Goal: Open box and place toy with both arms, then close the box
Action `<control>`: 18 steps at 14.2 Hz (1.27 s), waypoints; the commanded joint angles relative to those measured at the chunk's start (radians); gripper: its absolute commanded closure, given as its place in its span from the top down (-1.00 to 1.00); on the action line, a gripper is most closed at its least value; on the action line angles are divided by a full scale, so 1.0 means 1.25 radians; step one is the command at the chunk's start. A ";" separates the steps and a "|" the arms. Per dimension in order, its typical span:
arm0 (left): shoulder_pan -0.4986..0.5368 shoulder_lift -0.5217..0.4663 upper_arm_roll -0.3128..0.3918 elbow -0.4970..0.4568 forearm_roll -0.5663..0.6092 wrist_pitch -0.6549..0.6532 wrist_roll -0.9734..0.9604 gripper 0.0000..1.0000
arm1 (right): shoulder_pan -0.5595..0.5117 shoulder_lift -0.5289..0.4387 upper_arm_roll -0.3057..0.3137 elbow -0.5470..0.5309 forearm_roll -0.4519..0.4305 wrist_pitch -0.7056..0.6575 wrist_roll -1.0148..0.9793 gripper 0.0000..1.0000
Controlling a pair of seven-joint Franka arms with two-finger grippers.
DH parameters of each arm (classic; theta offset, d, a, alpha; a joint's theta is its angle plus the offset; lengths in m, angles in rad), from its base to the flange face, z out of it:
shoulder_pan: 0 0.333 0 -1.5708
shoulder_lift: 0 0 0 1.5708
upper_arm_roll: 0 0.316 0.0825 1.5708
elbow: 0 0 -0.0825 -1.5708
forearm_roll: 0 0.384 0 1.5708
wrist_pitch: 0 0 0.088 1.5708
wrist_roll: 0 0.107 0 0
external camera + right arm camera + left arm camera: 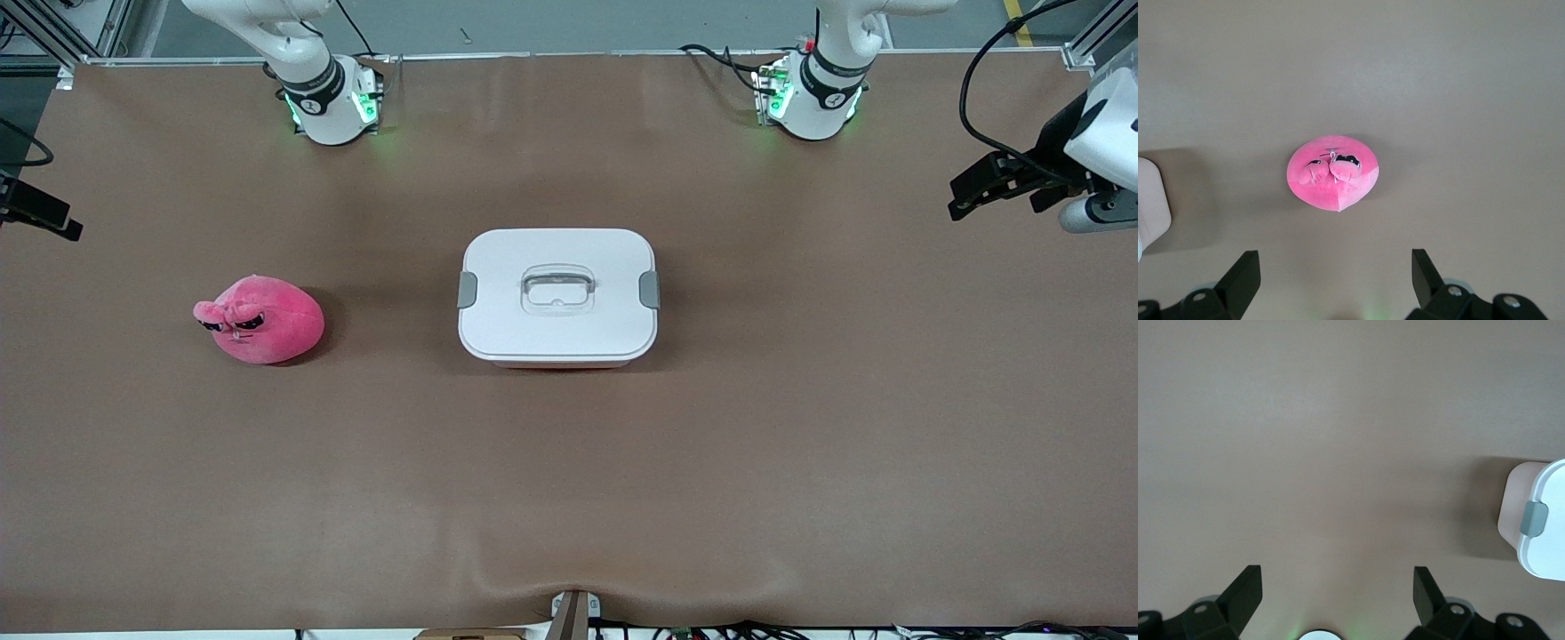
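The box (557,298) stands in the middle of the brown table (800,444), with its white lid (587,333) on it. A grey clip (468,290) sits on the lid's edge toward the right arm's end of the table, and a second grey clip (650,289) sits on the edge toward the left arm's end. A clear handle (557,290) lies in the recess in the middle of the lid. Under the lid's edge nearest to the front camera a thin band of the pink tub shows.

The toy (260,319), a bright pink plush with dark scowling eyes, lies on the table beside the box, well apart from it, toward the right arm's end.

The left gripper (1337,593) hangs over bare table at the left arm's end. Its two black fingers (1245,593) are spread wide and hold nothing. In the left wrist view one end of the box, with a grey clip, shows to the side of the jaws and outside the gap between them.

The right gripper (1335,275) hangs over the table at the right arm's end, also with its fingers (1243,273) spread wide and with nothing between them. In the right wrist view the toy lies below, ahead of the open jaws and about in line with the gap between them, not touched by them. A corner of the box shows at the edge of that view, well to the side of the jaws.
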 commanded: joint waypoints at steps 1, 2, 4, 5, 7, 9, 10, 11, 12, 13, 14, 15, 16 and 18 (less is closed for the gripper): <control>0.002 0.000 -0.001 0.010 0.005 -0.006 0.010 1.00 | 0.003 -0.003 0.005 0.001 0.012 0.018 0.013 1.00; 0.002 0.000 -0.001 0.011 0.005 -0.006 0.008 1.00 | 0.003 -0.003 0.006 0.001 0.012 0.018 0.013 1.00; 0.001 0.004 0.000 0.013 0.006 -0.006 0.004 1.00 | 0.003 -0.002 0.006 -0.001 0.011 0.018 0.012 1.00; 0.001 0.004 0.000 0.013 0.006 -0.006 0.003 1.00 | 0.003 -0.001 0.006 -0.002 0.011 0.016 0.012 1.00; -0.001 0.005 -0.001 0.014 0.036 -0.006 0.005 1.00 | 0.026 -0.001 0.006 -0.007 -0.003 0.013 0.001 1.00; -0.008 0.006 -0.005 0.026 0.051 -0.006 -0.003 1.00 | 0.057 -0.001 0.006 -0.019 -0.019 0.015 0.002 1.00; -0.008 0.006 -0.007 0.025 0.050 -0.009 -0.008 1.00 | 0.068 0.002 0.006 -0.027 -0.021 0.021 0.003 1.00; -0.006 0.005 -0.008 0.023 0.049 -0.012 -0.017 1.00 | 0.069 0.002 0.006 -0.049 -0.018 0.046 0.004 1.00; -0.005 0.004 -0.008 0.021 0.048 -0.017 -0.029 1.00 | 0.067 0.002 0.006 -0.073 -0.011 0.070 0.002 1.00; -0.006 0.001 -0.010 0.019 0.041 -0.027 -0.048 1.00 | 0.066 0.003 0.006 -0.094 -0.009 0.095 0.002 1.00; -0.010 0.000 -0.013 0.015 0.041 -0.028 -0.073 1.00 | 0.067 0.004 0.006 -0.124 -0.009 0.130 0.001 1.00; -0.006 0.000 -0.031 0.013 0.041 -0.027 -0.102 1.00 | 0.063 0.004 0.006 -0.159 -0.005 0.162 0.000 1.00; -0.003 -0.002 -0.040 0.009 0.041 -0.027 -0.128 1.00 | 0.063 0.004 0.006 -0.188 0.000 0.189 -0.002 1.00; -0.008 -0.006 -0.045 -0.009 0.040 -0.026 -0.160 1.00 | 0.069 0.012 0.006 -0.231 0.000 0.224 -0.020 1.00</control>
